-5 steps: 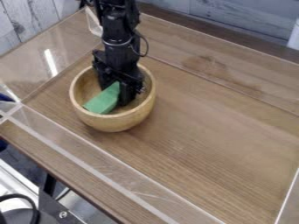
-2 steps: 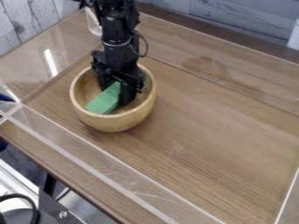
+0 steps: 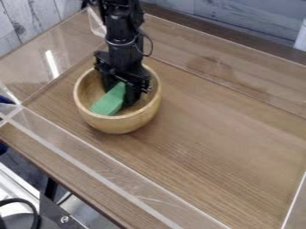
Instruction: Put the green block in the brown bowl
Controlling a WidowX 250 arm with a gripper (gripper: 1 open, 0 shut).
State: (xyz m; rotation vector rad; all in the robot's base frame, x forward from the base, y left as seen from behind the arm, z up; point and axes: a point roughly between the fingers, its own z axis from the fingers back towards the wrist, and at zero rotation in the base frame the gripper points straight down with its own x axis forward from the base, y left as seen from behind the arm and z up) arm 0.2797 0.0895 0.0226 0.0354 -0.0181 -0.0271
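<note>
One gripper [image 3: 123, 83] is in the scene, black, pointing down into the brown bowl [image 3: 134, 119] in the upper left part of the frame. Its jaws are spread well apart, with the upper end of the green block [image 3: 110, 100] between them. The block slopes from the gripper down toward the lower left inside the bowl. Its lower end seems to be at the bowl's floor or very near it, but I cannot tell if it really rests there.

So the block is already inside the bowl, and what is left, in my judgement, is only to lift away. Several things could go wrong here.

If the jaws move while the block leans like this, the block may tip or slide against the wall. The walls look thick and high enough, so it would probably stay inside, but a long bar can end propped on the rim.

If the arm rises while the jaws catch on the block, the block may come up with it and fall outside on the wooden table [image 3: 216, 125].

The fingers stand close to the far wall of the bowl. A sideways move could push the rounded bowl, or rock it, and shift it along the table.

A clear wall [image 3: 48, 125] stands around the table edge, near the bowl on the left side.
</note>
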